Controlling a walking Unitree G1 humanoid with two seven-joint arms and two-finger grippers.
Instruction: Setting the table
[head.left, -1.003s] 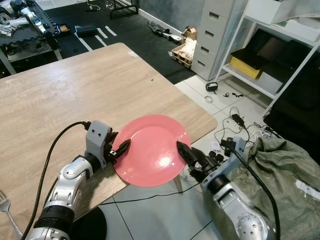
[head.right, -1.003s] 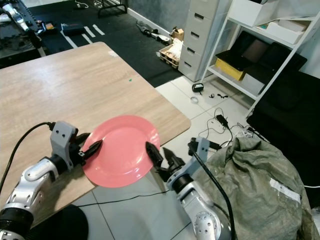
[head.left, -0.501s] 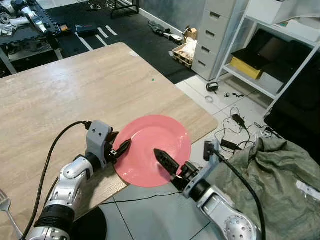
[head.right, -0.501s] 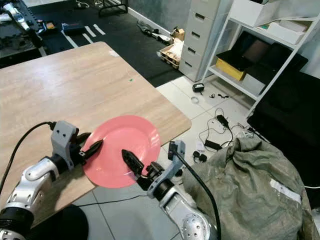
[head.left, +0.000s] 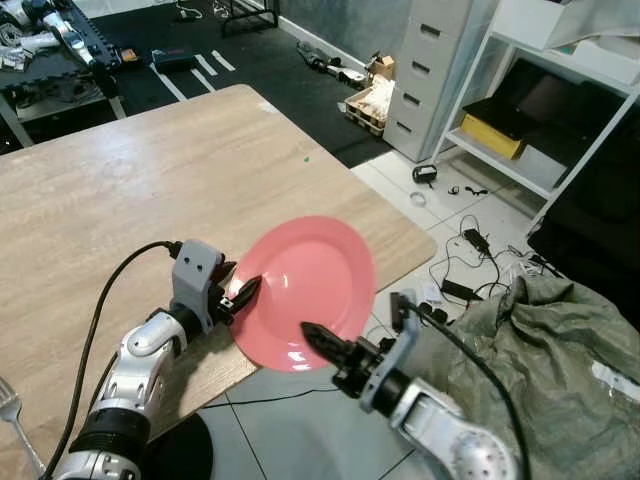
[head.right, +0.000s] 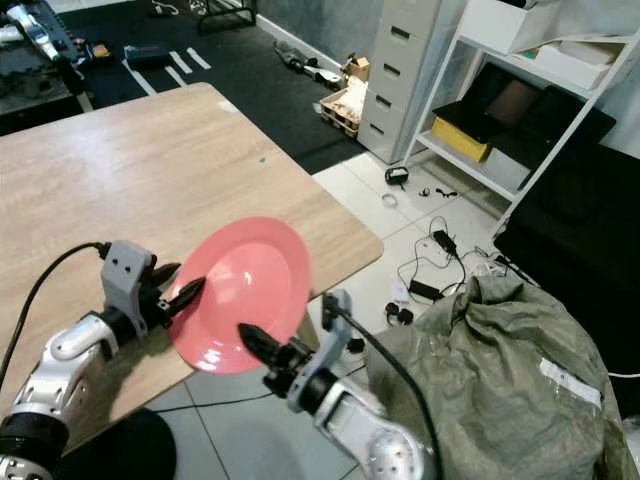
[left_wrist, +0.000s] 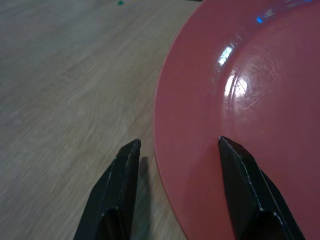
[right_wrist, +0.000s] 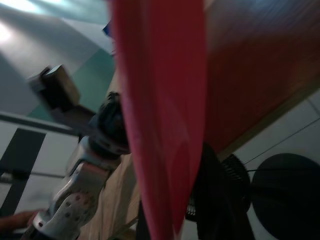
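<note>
Plate (head.left: 305, 290): pink, round, glossy; at the table's near right edge, tilted, right side raised off the wood, part of it overhanging the floor.
Table (head.left: 150, 190): light wood grain; plate sits at the corner nearest the robot.
Left gripper (head.left: 243, 296): at the plate's left rim, fingers parted with one on each side of the rim. In the left wrist view one finger (left_wrist: 247, 190) lies over the plate's face, the other (left_wrist: 117, 185) over the wood just outside the rim. Straddling the rim, not visibly clamped on it.
Right gripper (head.left: 320, 340): below the table edge, at the plate's near lower rim, tips pointing toward the left gripper. Right wrist view shows the plate edge-on, close to the camera.
Right gripper state: closed on the plate's rim; one finger is visible across the plate's face.
Fork (head.left: 14, 412): on the table at far left, well apart from the plate.
Floor: grey tiles, loose cables (head.left: 470, 245), green sack (head.left: 560, 350) on the right.
</note>
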